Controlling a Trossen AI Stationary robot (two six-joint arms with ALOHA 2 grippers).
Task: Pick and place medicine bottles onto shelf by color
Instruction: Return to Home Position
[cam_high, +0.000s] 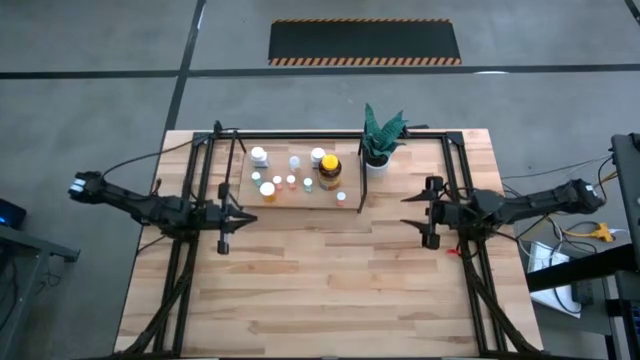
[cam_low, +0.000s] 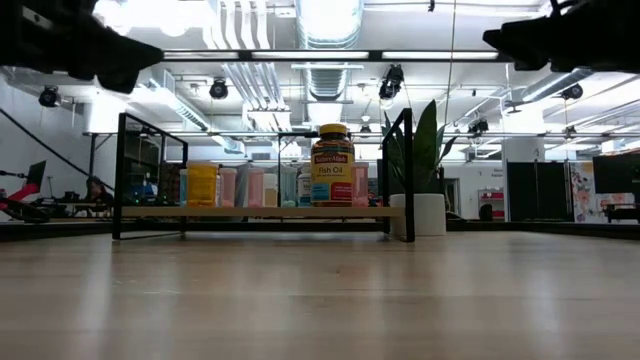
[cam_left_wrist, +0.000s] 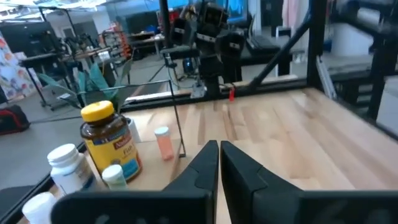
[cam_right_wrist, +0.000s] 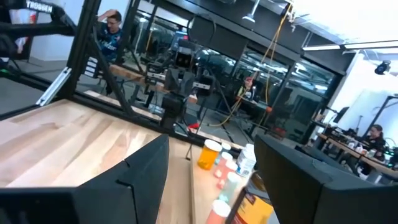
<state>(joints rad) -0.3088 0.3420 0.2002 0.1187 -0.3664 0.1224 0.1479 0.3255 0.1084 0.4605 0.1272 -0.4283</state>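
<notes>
The shelf (cam_high: 300, 200) is a light-wood panel with black bars, lying on the far middle of the table. Several small white, pale green, pink and orange bottles with white caps stand on it, beside the larger amber yellow-capped bottle (cam_high: 329, 170) (cam_left_wrist: 112, 148) (cam_low: 332, 165). My left gripper (cam_high: 250, 217) (cam_left_wrist: 219, 144) hovers shut just near of the shelf's left part, touching nothing. My right gripper (cam_high: 408, 211) (cam_right_wrist: 211, 140) hovers open to the right of the shelf, holding nothing. In the right wrist view an orange bottle (cam_right_wrist: 208, 154) stands ahead of the open fingers.
A green spiky plant in a white pot (cam_high: 378, 140) (cam_low: 425, 213) stands at the shelf's far right corner. Black frame bars (cam_high: 190, 200) run along the table's left and right sides. Bare wood (cam_high: 320, 290) fills the near half of the table. People (cam_right_wrist: 112, 28) show in the room beyond.
</notes>
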